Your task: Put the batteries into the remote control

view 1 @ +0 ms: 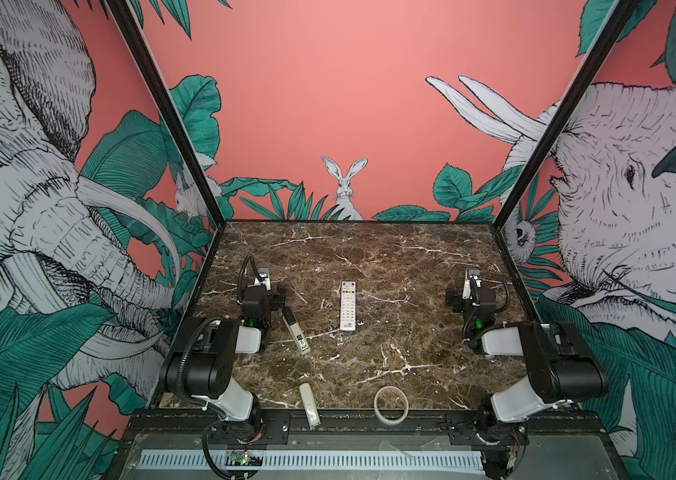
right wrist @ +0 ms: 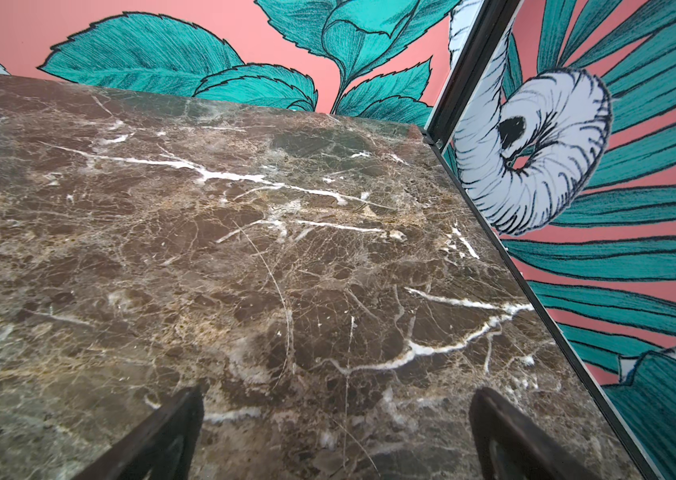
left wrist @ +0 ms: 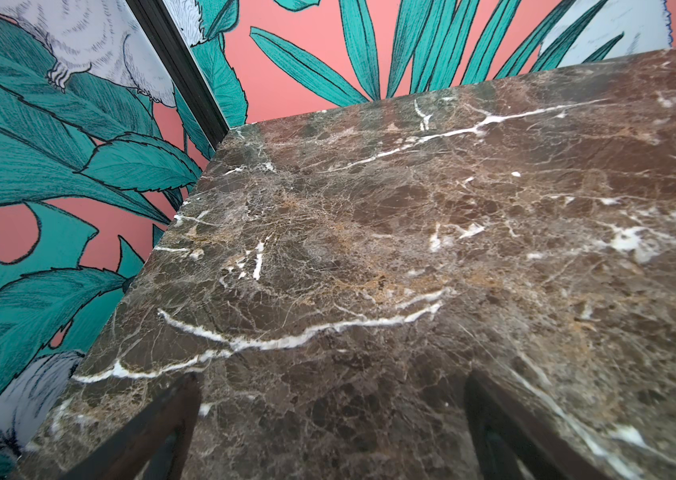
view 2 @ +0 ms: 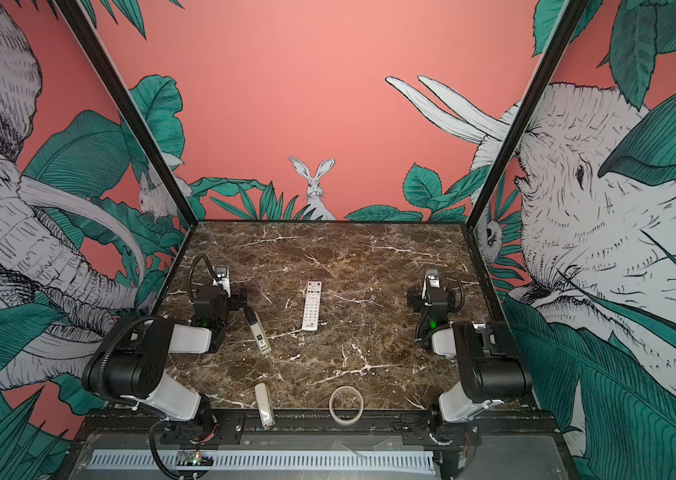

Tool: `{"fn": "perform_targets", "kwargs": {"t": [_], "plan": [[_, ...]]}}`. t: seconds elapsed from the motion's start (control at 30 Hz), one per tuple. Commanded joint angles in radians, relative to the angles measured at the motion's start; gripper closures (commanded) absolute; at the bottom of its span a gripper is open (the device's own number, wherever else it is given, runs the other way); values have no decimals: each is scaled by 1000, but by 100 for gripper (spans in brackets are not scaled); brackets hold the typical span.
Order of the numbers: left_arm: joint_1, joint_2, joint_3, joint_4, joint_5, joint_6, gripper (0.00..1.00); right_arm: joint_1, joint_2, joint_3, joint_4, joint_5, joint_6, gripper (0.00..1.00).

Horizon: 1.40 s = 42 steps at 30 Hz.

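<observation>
Both top views: the slim white plastic remote control (view 1: 347, 306) (view 2: 312, 306) lies flat mid-table on the brown veined marble top (view 1: 402, 257). Buttons up, long axis 12-to-6, red logo end at 6. It's about 3 o'clock from the left arm (view 1: 257, 303) and 9 from the right arm (view 1: 475, 299). Left looks a bit nearer.

Left wrist: left gripper (left wrist: 332, 386) spread wide, only glossy marble between the dark fingers.

Right wrist: right gripper (right wrist: 340, 395) likewise released, empty.
</observation>
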Motion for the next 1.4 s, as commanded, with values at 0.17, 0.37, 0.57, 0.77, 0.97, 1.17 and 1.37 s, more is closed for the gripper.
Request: {"fn": "perform_targets", "kwargs": {"t": [0.17,0.37,0.57,0.77,0.97,1.17,1.37], "plan": [[6,-17,13,-11,15,-6,0,-1,-3,8,25,-11,7,1],[5,-17,12,-11,14,-6,0,-1,-3,8,23,-52,-7,1],[6,-17,13,-12,14,-6,1,-1,-4,9,21,-74,-15,1],[7,-17,12,-12,14,-5,0,-1,-3,9,20,-74,-15,1],[6,-17,12,-11,14,-5,0,-1,-3,11,18,-74,-15,1],[6,-17,11,-11,14,-5,0,-2,-2,17,9,-79,-16,1],[7,-17,12,-10,14,-6,0,-3,-5,6,23,-75,-15,1]]}}
